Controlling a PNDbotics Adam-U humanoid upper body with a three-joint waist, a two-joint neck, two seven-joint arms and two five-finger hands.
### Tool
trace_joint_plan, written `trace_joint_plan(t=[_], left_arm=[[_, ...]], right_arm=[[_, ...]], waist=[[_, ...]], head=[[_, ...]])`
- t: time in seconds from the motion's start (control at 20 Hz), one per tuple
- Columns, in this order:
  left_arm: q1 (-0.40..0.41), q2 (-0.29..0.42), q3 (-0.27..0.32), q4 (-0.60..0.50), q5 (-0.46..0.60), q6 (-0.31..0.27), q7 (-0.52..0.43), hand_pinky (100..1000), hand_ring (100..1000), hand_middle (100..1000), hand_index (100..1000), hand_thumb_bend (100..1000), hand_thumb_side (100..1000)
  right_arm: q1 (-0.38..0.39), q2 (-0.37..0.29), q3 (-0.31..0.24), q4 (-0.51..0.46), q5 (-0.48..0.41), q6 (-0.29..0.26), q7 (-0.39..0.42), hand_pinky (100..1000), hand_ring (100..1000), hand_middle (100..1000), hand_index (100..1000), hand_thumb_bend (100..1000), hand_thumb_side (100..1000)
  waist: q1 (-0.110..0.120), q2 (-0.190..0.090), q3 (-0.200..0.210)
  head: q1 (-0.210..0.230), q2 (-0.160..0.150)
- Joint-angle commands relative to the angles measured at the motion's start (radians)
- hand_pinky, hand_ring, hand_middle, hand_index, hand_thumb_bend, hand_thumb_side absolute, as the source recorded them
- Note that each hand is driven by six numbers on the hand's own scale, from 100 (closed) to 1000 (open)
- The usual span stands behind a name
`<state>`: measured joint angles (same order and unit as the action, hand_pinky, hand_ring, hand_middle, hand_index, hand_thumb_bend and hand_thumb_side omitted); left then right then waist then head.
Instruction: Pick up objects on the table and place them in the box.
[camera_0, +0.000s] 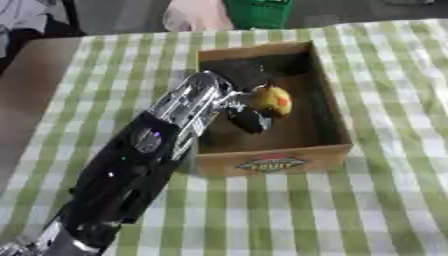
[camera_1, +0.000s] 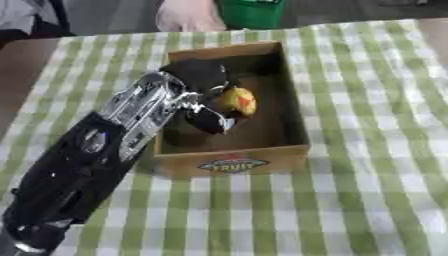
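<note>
Holding a yellow-and-red round object (camera_0: 272, 100) with left hand (camera_0: 248, 114) fingers curled round it, inside the cardboard box (camera_0: 337, 125) on the checked tablecloth (camera_0: 350, 210); best lowered to the floor before fingers release, clear of walls.

The left hand (camera_0: 248, 107) holds a round object (camera_0: 273, 100) inside the box (camera_0: 271, 161).

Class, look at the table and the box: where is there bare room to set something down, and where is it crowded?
Free: the checked cloth in front of the box, and the strip to its right, up to the table's edge. Inside the box, the right side of the floor looks bare. Crowded: the box's left half, where the left hand sits by a yellow object, and the cloth under the arm.
</note>
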<state>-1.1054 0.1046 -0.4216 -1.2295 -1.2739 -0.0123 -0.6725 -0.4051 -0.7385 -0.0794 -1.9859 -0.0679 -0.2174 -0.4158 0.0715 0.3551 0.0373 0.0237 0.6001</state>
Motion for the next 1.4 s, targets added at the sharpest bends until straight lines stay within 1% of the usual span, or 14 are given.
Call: trace_joint_plan(t=[0.05, 0.1, 0.15, 0.25, 0.5, 0.55, 0.6, 0.65, 0.7, 0.8, 1.0, 1.15, 1.3, 1.4], left_arm=[[-0.016, 0.006, 0.016, -0.011, -0.036, -0.009, -0.016, 607, 807, 774, 929, 226, 660], [-0.016, 0.008, 0.018, -0.015, -0.049, -0.007, -0.015, 621, 829, 798, 954, 328, 694], [-0.016, 0.010, 0.020, -0.018, -0.064, -0.003, -0.013, 623, 832, 801, 959, 360, 704], [-0.015, 0.012, 0.026, -0.026, -0.095, 0.010, -0.003, 635, 843, 810, 967, 534, 761], [-0.016, 0.017, 0.045, -0.054, -0.101, 0.034, 0.034, 640, 845, 813, 963, 648, 819], [-0.016, 0.018, 0.050, -0.062, -0.092, 0.040, 0.041, 639, 844, 812, 960, 638, 823], [-0.016, 0.022, 0.060, -0.079, -0.082, 0.052, 0.056, 623, 828, 794, 935, 506, 862], [-0.016, 0.027, 0.069, -0.101, -0.069, 0.068, 0.077, 615, 820, 785, 919, 451, 876], [-0.015, 0.034, 0.082, -0.129, -0.052, 0.089, 0.109, 590, 795, 762, 891, 333, 896], [-0.011, 0.058, 0.115, -0.203, -0.013, 0.149, 0.201, 566, 758, 733, 884, 253, 937], [0.018, 0.115, 0.185, -0.366, 0.226, 0.297, 0.441, 527, 695, 685, 876, 100, 891], [0.059, 0.167, 0.222, -0.470, 0.464, 0.359, 0.649, 503, 663, 657, 859, 100, 846], [0.116, 0.220, 0.250, -0.552, 0.672, 0.360, 0.840, 485, 631, 627, 850, 100, 794], [0.159, 0.244, 0.275, -0.604, 0.790, 0.351, 0.946, 481, 620, 621, 850, 100, 806]], right_arm=[[-0.008, -0.032, -0.009, -0.014, 0.002, 0.001, -0.004, 641, 726, 755, 815, 100, 705], [-0.008, -0.032, -0.009, -0.014, 0.002, 0.001, -0.005, 641, 726, 755, 814, 100, 705], [-0.008, -0.033, -0.009, -0.014, 0.002, 0.001, -0.005, 641, 726, 755, 815, 100, 704], [-0.008, -0.033, -0.010, -0.014, 0.001, 0.001, -0.006, 641, 726, 755, 815, 100, 704], [-0.006, -0.035, -0.011, -0.014, 0.000, 0.000, -0.009, 641, 726, 755, 815, 100, 703], [-0.006, -0.035, -0.012, -0.014, 0.000, 0.000, -0.010, 641, 726, 756, 815, 100, 702], [-0.006, -0.035, -0.012, -0.014, 0.000, -0.001, -0.011, 641, 726, 756, 815, 100, 702], [-0.005, -0.036, -0.013, -0.014, -0.001, -0.001, -0.012, 640, 726, 756, 815, 100, 701], [-0.004, -0.036, -0.015, -0.014, 0.000, -0.001, -0.014, 641, 726, 756, 815, 100, 701], [0.000, -0.037, -0.018, -0.014, 0.000, -0.003, -0.020, 640, 726, 756, 814, 100, 700], [0.010, -0.039, -0.024, -0.014, 0.001, -0.004, -0.029, 640, 726, 756, 814, 100, 700], [0.016, -0.040, -0.028, -0.014, 0.004, -0.006, -0.034, 640, 726, 756, 814, 100, 700], [0.022, -0.041, -0.033, -0.014, 0.007, -0.007, -0.040, 640, 726, 756, 814, 100, 701], [0.026, -0.040, -0.036, -0.014, 0.009, -0.007, -0.044, 640, 726, 756, 814, 100, 701]], waist=[[-0.006, -0.023, 0.000], [-0.006, -0.023, -0.001], [-0.006, -0.024, -0.001], [-0.006, -0.024, -0.002], [-0.007, -0.027, -0.001], [-0.007, -0.027, -0.001], [-0.008, -0.028, 0.000], [-0.008, -0.029, 0.000], [-0.009, -0.029, 0.002], [-0.010, -0.031, 0.008], [-0.012, -0.033, 0.021], [-0.014, -0.034, 0.031], [-0.017, -0.035, 0.039], [-0.018, -0.035, 0.045]], head=[[-0.002, -0.010], [-0.003, -0.010], [-0.003, -0.011], [-0.004, -0.010], [-0.004, -0.011], [-0.004, -0.011], [-0.005, -0.010], [-0.006, -0.010], [-0.008, -0.009], [-0.013, -0.008], [-0.027, -0.004], [-0.037, -0.003], [-0.048, -0.002], [-0.053, -0.001]])
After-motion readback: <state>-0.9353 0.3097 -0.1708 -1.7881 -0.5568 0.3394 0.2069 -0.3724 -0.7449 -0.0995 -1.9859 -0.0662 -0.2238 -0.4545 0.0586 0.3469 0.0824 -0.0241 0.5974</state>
